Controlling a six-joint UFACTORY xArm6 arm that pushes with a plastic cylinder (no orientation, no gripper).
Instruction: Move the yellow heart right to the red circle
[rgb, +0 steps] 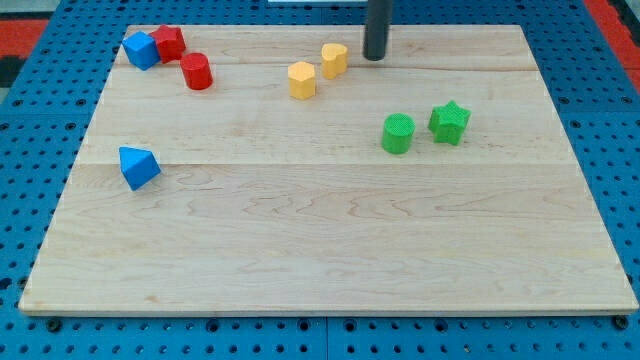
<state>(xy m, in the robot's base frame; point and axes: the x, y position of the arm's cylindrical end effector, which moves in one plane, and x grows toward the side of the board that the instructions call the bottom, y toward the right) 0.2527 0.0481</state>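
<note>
- My tip (376, 57) rests on the wooden board (330, 250) near the view's top edge. I have no jaws, only the straight dark rod, so nothing is spread or pinched.
- Just to the view's left of my tip, close but apart from it, sits a yellow block (334, 59); I take it for the yellow heart, though its outline is hard to read.
- A second yellow block (302, 79) lies just beside that one, lower and further left; its shape I cannot tell.
- The red circle (197, 71) stands well to the view's left of both yellow blocks.
- Beyond it, in the top-left corner, a second red block (168, 42) touches a blue block (141, 49).
- A blue triangular block (138, 167) sits alone by the left edge.
- Right of centre, a green cylinder (397, 133) and a green star (449, 122) lie near each other.
</note>
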